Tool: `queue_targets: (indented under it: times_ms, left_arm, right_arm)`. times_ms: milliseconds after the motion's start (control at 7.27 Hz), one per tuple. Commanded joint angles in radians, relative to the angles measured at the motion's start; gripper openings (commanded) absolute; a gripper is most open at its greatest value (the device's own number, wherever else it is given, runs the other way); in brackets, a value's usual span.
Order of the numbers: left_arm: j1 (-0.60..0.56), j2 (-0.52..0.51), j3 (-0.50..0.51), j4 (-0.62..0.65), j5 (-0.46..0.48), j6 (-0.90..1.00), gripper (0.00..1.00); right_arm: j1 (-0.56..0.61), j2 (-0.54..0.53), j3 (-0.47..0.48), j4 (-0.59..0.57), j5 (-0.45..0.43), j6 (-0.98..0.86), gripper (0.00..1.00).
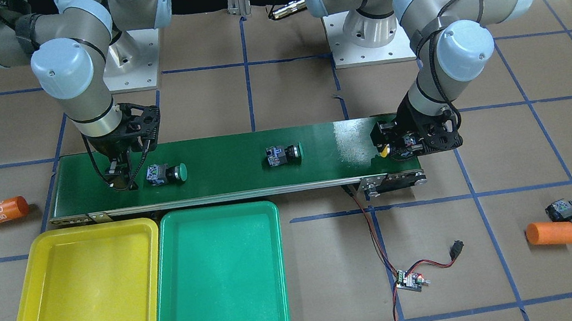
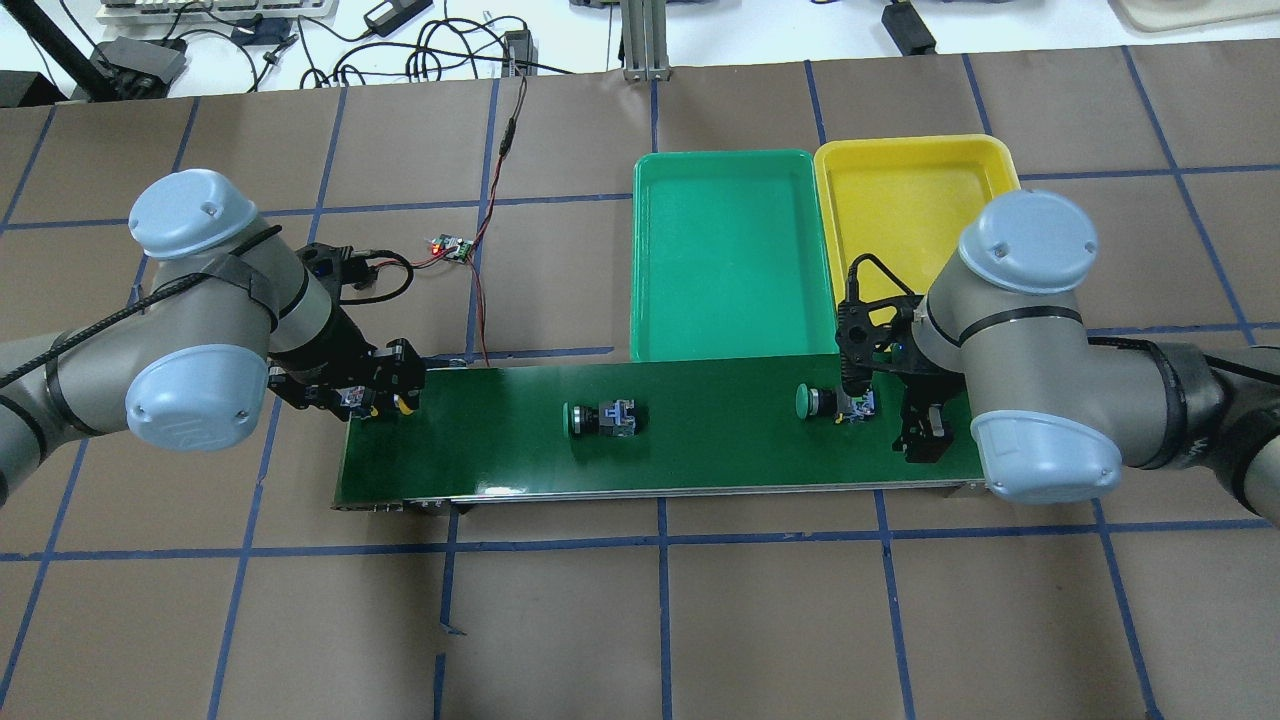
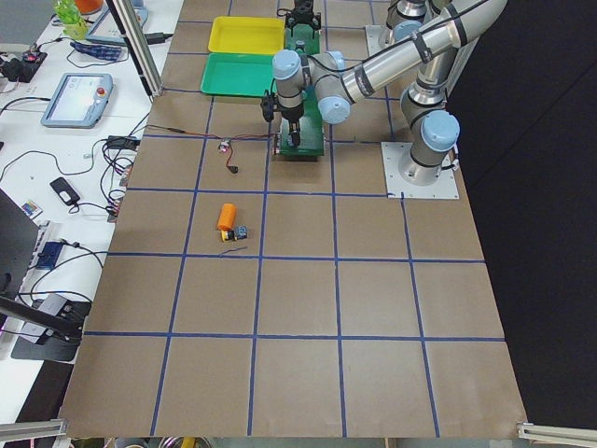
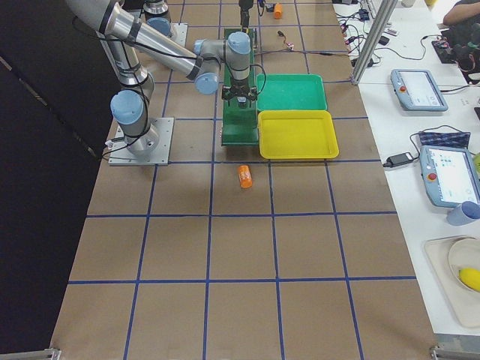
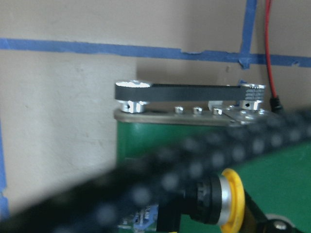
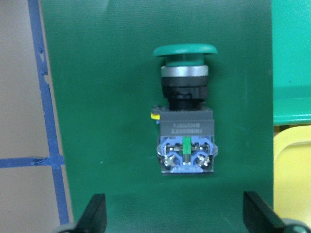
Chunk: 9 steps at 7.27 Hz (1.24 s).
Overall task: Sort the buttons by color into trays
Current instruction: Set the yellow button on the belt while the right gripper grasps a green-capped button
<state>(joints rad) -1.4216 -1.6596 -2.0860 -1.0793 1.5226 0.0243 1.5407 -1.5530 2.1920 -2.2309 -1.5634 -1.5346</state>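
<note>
Right fingers (image 6: 95,216) stand apart, a green button (image 6: 185,121) just ahead on the belt (image 6: 112,73); left fingers (image 5: 260,216) clamp a yellow button (image 5: 228,199).

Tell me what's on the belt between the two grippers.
Overhead view: two green buttons, one midway, one beside the right gripper. Left gripper holds a yellow button.

Brown tabletop (image 2: 300,620) (blue tape grid (image 1: 492,193)); white bench (image 4: 439,240) alongside.

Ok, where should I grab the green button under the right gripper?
Take the green button by its square body, straight down from above with the right gripper. It lies on its side; the body's flat sides face the open fingers.
</note>
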Motion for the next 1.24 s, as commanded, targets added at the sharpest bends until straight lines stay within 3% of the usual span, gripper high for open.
queue_targets:
  times_ms: [0,138,275,413,550,688,825,1100]
  left_arm:
    - [-0.037,-0.002,-0.008,0.004,0.005,-0.063,0.15]
    - [-0.039,-0.011,-0.008,0.006,0.011,-0.061,0.65]
    - [-0.037,-0.005,0.0,0.004,0.013,-0.061,1.0]
    - [-0.037,0.007,0.006,-0.002,0.014,-0.063,1.0]
    - [-0.031,0.007,0.014,-0.007,0.013,-0.058,1.0]
    - [-0.017,0.0,0.032,-0.007,0.01,-0.052,1.0]
    - [-0.004,-0.008,0.082,-0.033,0.01,-0.049,1.0]
    - [0.094,-0.087,0.22,-0.063,0.014,0.117,1.0]
  right_arm:
    - [0.019,0.002,0.002,-0.013,0.0,0.001,0.99]
    - [0.019,0.005,0.002,-0.012,0.0,0.001,0.95]
    - [0.019,0.019,0.0,-0.013,0.0,0.001,0.95]
    - [0.019,0.022,0.0,-0.013,-0.001,-0.001,0.87]
    - [0.019,0.019,0.0,-0.013,-0.003,-0.006,0.61]
    - [0.019,0.022,-0.001,-0.013,-0.001,-0.054,0.46]
    - [0.018,0.022,-0.003,-0.015,0.0,-0.083,0.35]
    - [0.018,0.021,-0.008,-0.077,0.0,-0.072,0.26]
